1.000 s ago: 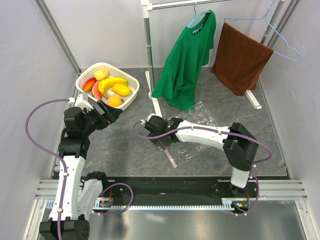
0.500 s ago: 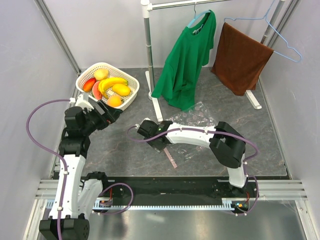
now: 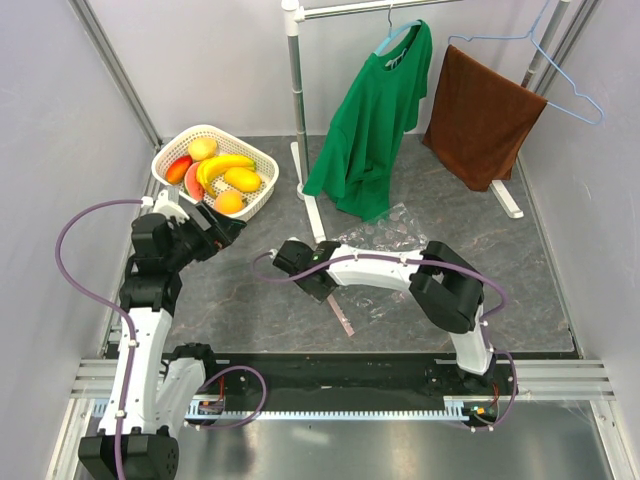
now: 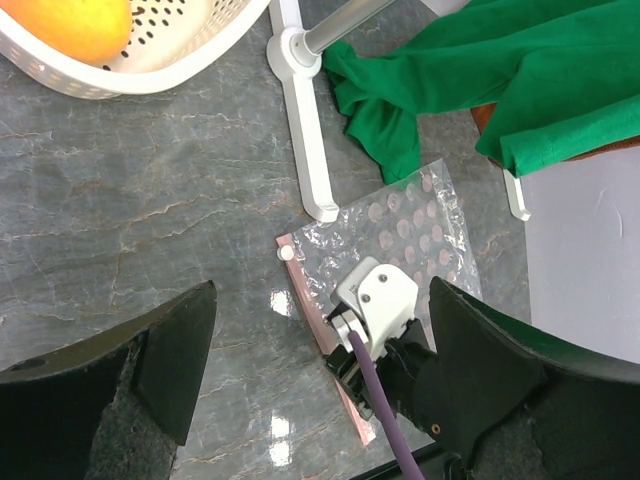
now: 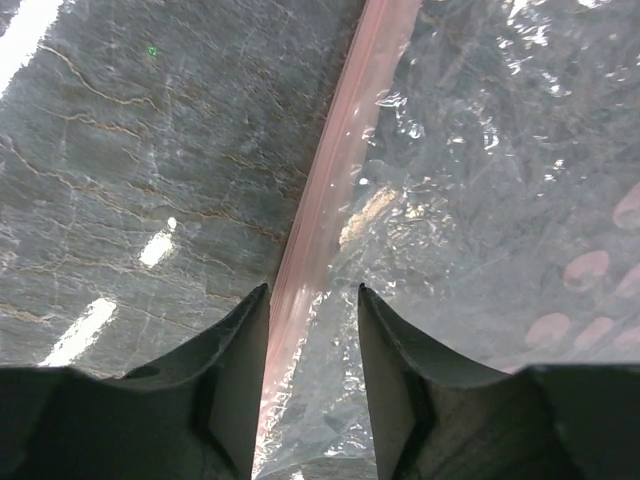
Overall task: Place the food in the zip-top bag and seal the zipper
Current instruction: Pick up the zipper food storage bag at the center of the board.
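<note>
The food (image 3: 222,168), a banana bunch with yellow-orange and red fruits, lies in the white lattice basket (image 3: 262,195) at the back left. The clear dotted zip-top bag (image 3: 395,225) lies flat at mid-table, its pinkish zipper (image 3: 342,318) along the left edge. My right gripper (image 3: 320,285) is low over that edge. In the right wrist view its jaws (image 5: 312,292) straddle the zipper (image 5: 340,150) and the bag film (image 5: 500,150), with a gap still showing between them. My left gripper (image 3: 225,228) hangs open and empty between basket and bag; the left wrist view (image 4: 320,290) shows the bag (image 4: 420,225) far below.
A white clothes-rack foot (image 3: 310,205) lies between the basket and the bag. A green shirt (image 3: 375,120) and a brown towel (image 3: 480,115) hang behind the bag. One orange fruit (image 4: 75,20) shows in the basket corner (image 4: 190,60).
My right arm has slid a little to the left along the bag's edge, and its jaws have narrowed around the zipper strip. The left arm has hardly moved.
</note>
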`<state>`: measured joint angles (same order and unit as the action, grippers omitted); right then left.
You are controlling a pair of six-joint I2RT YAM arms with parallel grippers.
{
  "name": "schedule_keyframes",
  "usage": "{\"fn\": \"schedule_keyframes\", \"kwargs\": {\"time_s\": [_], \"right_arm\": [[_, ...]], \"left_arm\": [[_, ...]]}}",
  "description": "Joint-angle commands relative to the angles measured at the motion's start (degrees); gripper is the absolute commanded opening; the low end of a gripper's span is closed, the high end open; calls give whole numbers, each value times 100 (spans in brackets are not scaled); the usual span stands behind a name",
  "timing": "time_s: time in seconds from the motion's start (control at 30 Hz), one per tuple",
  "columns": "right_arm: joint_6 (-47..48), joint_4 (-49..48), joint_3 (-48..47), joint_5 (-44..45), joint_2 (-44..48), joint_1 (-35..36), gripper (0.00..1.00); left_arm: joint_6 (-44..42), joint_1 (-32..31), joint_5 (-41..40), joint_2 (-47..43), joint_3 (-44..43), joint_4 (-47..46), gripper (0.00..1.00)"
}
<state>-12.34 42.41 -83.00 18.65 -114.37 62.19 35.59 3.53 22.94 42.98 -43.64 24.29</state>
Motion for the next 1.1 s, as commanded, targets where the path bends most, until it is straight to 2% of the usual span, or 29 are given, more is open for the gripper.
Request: {"fn": "schedule_keyframes", "kwargs": {"time_s": [0.0, 0.07, 0.13, 0.17, 0.23, 0.27, 0.3, 0.43, 0.57, 0.7, 0.83, 0.9, 1.07], "right_arm": [[-111, 12, -199, -230, -182, -146, 47], [-102, 13, -190, -283, -174, -198, 45], [-93, 21, -208, -379, -183, -243, 36], [-85, 13, -216, -450, -191, -286, 27], [-76, 30, -251, -669, -191, -304, 18], [-67, 56, -260, -766, -174, -313, 4], [-67, 57, -278, -819, -104, -331, 0], [20, 83, -260, -1030, 265, -392, 0], [118, 57, -243, -1416, 844, -943, 0], [12, -259, -278, -2669, 1512, -1700, 0], [-75, -716, -260, -3357, 1865, -1992, 0], [-294, -1015, -138, -3552, 2023, -2018, 0], [-743, -1866, 521, -3851, 2444, -2018, 0]], "left_arm": [[97, 34, 79, 52, -22, -197, 92], [88, 34, 79, 87, -22, -206, 92], [97, 25, 79, 96, -13, -197, 92], [97, 25, 88, 114, 4, -197, 92], [106, 34, 105, 105, 22, -206, 92], [97, 25, 114, 105, 48, -214, 92], [97, 34, 140, 105, 66, -206, 91], [167, 25, 290, 79, 197, -171, 91], [255, 25, 615, 26, 443, -136, 91], [501, 16, 1228, -185, 970, -293, 87], [896, -282, 1248, -107, 1506, -1021, 87], [1229, -580, 1292, 43, 1595, -1662, 91], [1284, -1503, 1020, 858, 965, -2034, 91]]}}
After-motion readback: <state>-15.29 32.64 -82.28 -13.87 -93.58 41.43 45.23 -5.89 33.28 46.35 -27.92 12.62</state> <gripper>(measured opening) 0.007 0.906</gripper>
